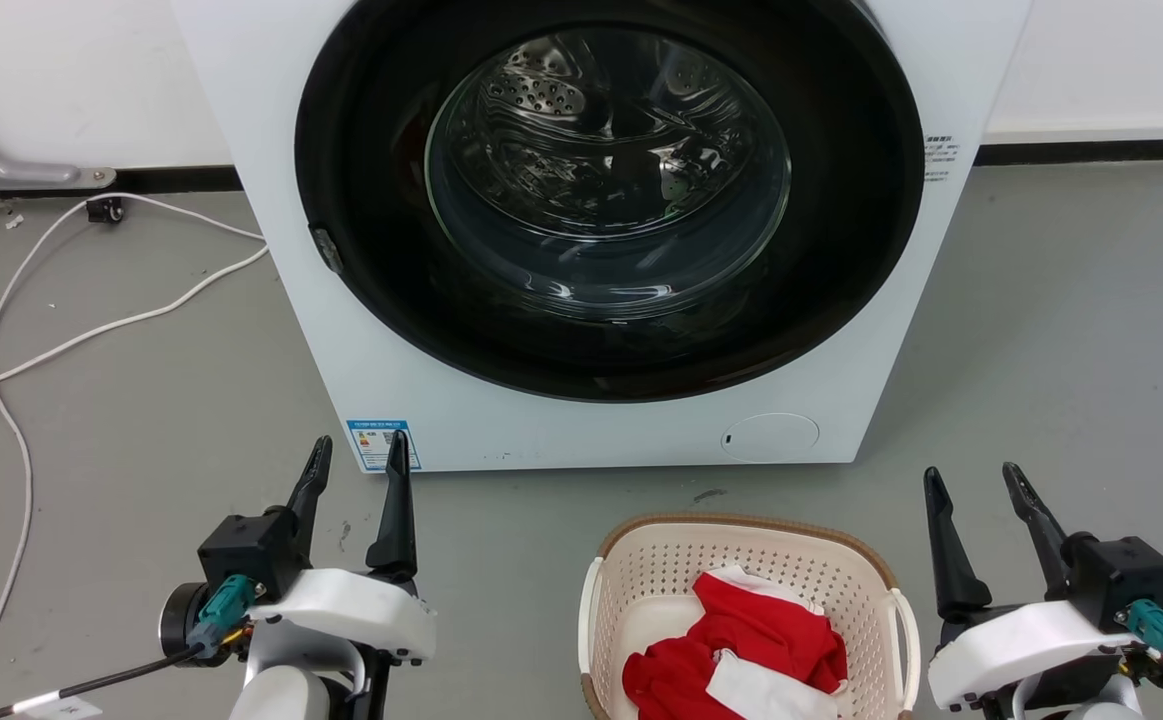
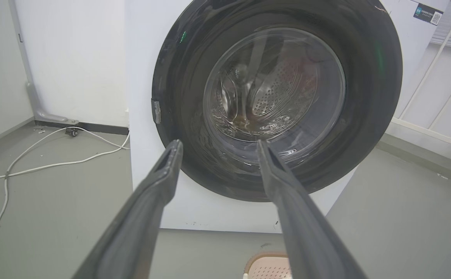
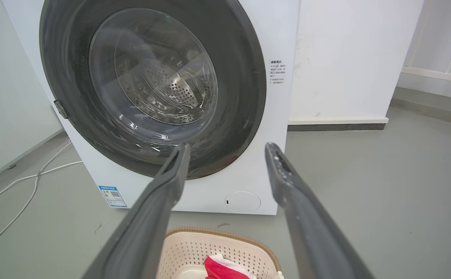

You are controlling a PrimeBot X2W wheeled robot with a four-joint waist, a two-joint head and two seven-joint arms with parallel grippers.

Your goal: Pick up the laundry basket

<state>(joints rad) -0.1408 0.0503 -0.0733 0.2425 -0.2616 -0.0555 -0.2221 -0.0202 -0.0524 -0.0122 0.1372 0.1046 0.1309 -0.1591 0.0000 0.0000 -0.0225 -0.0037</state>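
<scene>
The laundry basket (image 1: 661, 575), cream perforated plastic with a brown rim and white loop handles, stands on the grey floor just in front of the washing machine, with a red and white garment (image 1: 741, 650) inside. Its far rim shows in the right wrist view (image 3: 219, 242), and a corner (image 2: 266, 267) shows low in the left wrist view. My left gripper (image 1: 359, 452) is open, well to the basket's left. My right gripper (image 1: 971, 476) is open, just beyond the basket's right handle. Both hold nothing and point toward the machine.
A white front-loading washing machine (image 1: 421, 400) with a shut dark round door (image 1: 606, 190) rises directly behind the basket. White cables (image 1: 71, 330) trail across the floor at the left. A white wall with dark skirting (image 1: 1091, 150) runs behind; bare grey floor lies to the right.
</scene>
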